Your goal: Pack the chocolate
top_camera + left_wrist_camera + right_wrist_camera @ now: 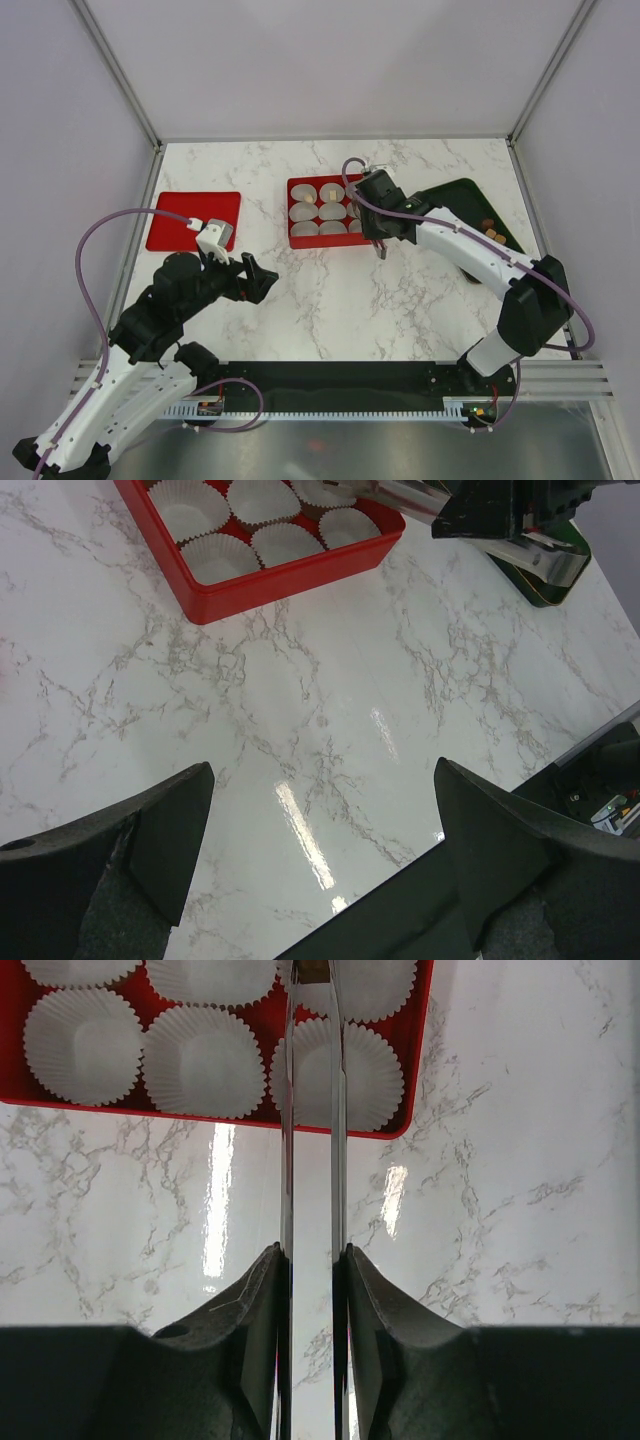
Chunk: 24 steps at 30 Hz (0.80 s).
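One arm [465, 250], the right, overhangs the box [318, 243], tweezers [288, 1160] perhaps pinching chocolate [312, 970].

Chocolate [313, 970], tweezers [287, 1160] partly beyond top edge.

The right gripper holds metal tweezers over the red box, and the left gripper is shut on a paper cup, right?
Not quite: the left gripper is open and empty over bare marble, apart from the red box, as the left wrist view shows. The right gripper does hold the metal tweezers over the box's paper cups.
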Each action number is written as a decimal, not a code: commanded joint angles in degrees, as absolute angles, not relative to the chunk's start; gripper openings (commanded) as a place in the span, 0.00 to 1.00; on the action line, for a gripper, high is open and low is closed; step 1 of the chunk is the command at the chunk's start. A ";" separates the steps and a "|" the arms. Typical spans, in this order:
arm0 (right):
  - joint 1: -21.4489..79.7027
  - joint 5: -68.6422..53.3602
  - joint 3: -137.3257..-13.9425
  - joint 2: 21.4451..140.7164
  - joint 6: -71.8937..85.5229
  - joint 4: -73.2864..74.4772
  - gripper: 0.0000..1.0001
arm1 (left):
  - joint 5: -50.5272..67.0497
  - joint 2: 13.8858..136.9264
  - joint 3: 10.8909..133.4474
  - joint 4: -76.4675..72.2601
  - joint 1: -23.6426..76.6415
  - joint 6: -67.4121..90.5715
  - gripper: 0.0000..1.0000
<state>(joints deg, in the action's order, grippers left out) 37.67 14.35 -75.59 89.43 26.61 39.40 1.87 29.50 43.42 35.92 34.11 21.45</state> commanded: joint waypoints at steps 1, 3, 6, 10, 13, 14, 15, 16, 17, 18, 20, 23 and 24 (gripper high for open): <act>38.41 19.16 -78.66 90.96 27.25 37.88 0.36 | 1.93 29.09 43.24 35.33 34.19 21.62 1.00; 38.41 19.95 -78.66 91.84 27.16 38.23 0.36 | 2.02 29.27 43.24 35.25 34.19 21.71 1.00; 38.41 20.56 -78.57 92.37 26.98 38.41 0.37 | 2.02 29.18 43.33 35.33 34.19 21.71 1.00; 38.58 21.53 -78.66 93.16 26.28 38.32 0.38 | 2.20 29.18 43.24 35.33 34.19 21.71 1.00; 38.50 22.14 -79.10 93.95 25.58 37.97 0.39 | 2.11 29.27 43.33 35.33 34.19 21.71 1.00; 38.50 22.32 -79.45 94.30 25.40 37.88 0.40 | 2.11 29.35 43.24 35.33 34.19 21.62 1.00; 38.50 22.50 -79.71 94.83 25.05 37.79 0.40 | 2.11 29.27 43.24 35.33 34.19 21.71 1.00; 38.50 22.50 -79.89 95.01 25.05 37.88 0.41 | 2.02 29.18 43.24 35.25 34.19 21.71 1.00; 38.58 22.41 -80.33 95.36 25.05 37.88 0.42 | 2.02 29.35 43.24 35.33 34.19 21.71 1.00; 38.41 22.41 -80.51 95.54 25.05 37.88 0.43 | 2.02 29.36 43.24 35.33 34.19 21.71 1.00; 38.50 22.41 -80.94 95.54 24.79 37.88 0.44 | 1.93 29.27 43.24 35.24 34.19 21.71 1.00; 38.50 22.41 -81.91 95.54 24.52 37.88 0.45 | 2.02 29.44 43.24 35.33 34.19 21.62 1.00; 38.50 22.41 -82.18 95.36 24.35 37.97 0.45 | 2.02 29.36 43.24 35.25 34.19 21.62 1.00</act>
